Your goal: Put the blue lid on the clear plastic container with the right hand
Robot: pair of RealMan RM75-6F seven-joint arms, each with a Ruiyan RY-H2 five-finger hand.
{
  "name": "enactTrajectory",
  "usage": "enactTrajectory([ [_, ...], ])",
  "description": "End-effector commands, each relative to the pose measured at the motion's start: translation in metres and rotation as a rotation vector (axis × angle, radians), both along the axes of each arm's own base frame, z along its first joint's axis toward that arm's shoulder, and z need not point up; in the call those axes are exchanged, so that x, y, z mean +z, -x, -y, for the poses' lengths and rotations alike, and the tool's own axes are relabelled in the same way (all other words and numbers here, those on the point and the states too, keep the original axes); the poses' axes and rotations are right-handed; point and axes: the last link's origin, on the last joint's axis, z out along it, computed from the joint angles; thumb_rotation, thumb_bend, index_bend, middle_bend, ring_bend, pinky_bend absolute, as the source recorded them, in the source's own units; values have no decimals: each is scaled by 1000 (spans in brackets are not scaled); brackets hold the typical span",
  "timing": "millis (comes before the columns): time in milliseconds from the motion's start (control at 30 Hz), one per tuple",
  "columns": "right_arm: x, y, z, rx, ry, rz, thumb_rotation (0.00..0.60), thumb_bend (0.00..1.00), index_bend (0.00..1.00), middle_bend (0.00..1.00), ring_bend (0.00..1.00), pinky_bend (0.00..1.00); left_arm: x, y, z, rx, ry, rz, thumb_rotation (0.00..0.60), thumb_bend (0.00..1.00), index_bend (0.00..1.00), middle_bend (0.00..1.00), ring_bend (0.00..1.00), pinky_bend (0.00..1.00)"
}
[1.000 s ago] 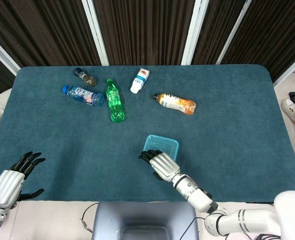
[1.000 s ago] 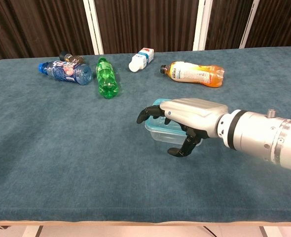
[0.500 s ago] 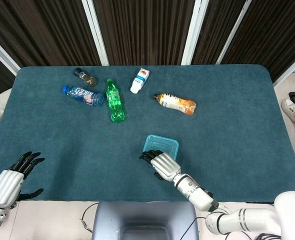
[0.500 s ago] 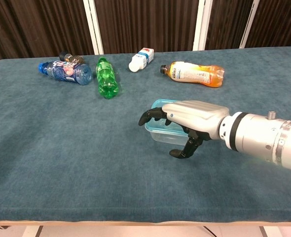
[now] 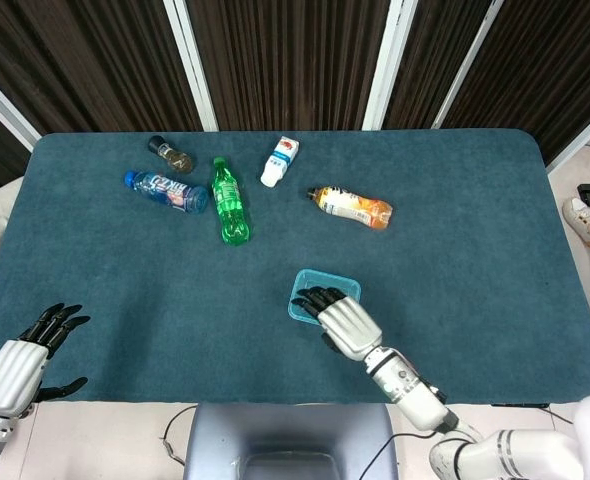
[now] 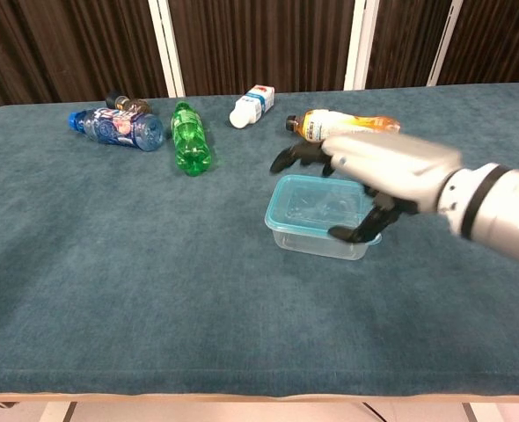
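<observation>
Teal cloth covers the desk (image 5: 475, 220), and in the head view the right hand (image 5: 347, 322) now lies over the near right part of the clear plastic container (image 5: 324, 295); half a second ago it sat further left, off the container's near left corner. Its dark fingers (image 5: 315, 298) are spread and hold nothing. The container shows a blue-tinted rim, and the blue lid sits on it. Its long axis runs left to right, slightly skewed. Far off at the near left edge, the left hand (image 5: 20, 362) rests with fingers apart, empty, unchanged from before. Beyond the right hand lie an orange bottle (image 5: 351, 207), a white bottle (image 5: 280, 161), a green bottle (image 5: 228, 201), a blue bottle (image 5: 166, 191) and a small dark jar (image 5: 171, 154).

In the chest view the right hand (image 6: 378, 171) is blurred and higher than a moment ago, hovering over the container's (image 6: 321, 215) far right side; earlier it hung low in front of it. The fingers (image 6: 296, 156) reach leftward past the far rim, and the thumb (image 6: 361, 230) dips at the right end. The container stands upright, blue lid on top, just below the hand.
</observation>
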Motion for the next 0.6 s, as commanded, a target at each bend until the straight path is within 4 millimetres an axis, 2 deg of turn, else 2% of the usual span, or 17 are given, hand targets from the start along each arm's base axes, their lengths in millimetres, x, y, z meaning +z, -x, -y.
enactTrajectory([
  [33, 33, 22, -13, 13, 141, -52, 600, 432, 283, 235, 169, 315, 0, 0, 0, 0, -3, 0, 600, 495, 211, 118, 80, 352],
  [133, 57, 49, -30, -46, 237, -131, 600, 418, 207, 177, 112, 215, 0, 0, 0, -2, -9, -2, 600, 495, 211, 120, 80, 352],
  [233, 80, 78, -52, -131, 326, -212, 600, 351, 53, 80, 35, 82, -1, 0, -1, -1, -10, -8, 600, 495, 212, 121, 79, 352],
  [300, 95, 95, -66, -177, 384, -249, 600, 323, 4, 31, 6, 34, -2, -1, -1, -2, -15, -15, 600, 495, 212, 121, 80, 352],
  [433, 115, 122, -83, -245, 460, -256, 600, 313, 0, 0, 0, 0, -5, -2, -1, -5, -24, -28, 600, 495, 212, 122, 80, 352],
  [600, 129, 147, -92, -325, 467, -243, 600, 312, 0, 0, 0, 0, -7, -3, -2, -11, -39, -43, 600, 495, 212, 121, 79, 352],
])
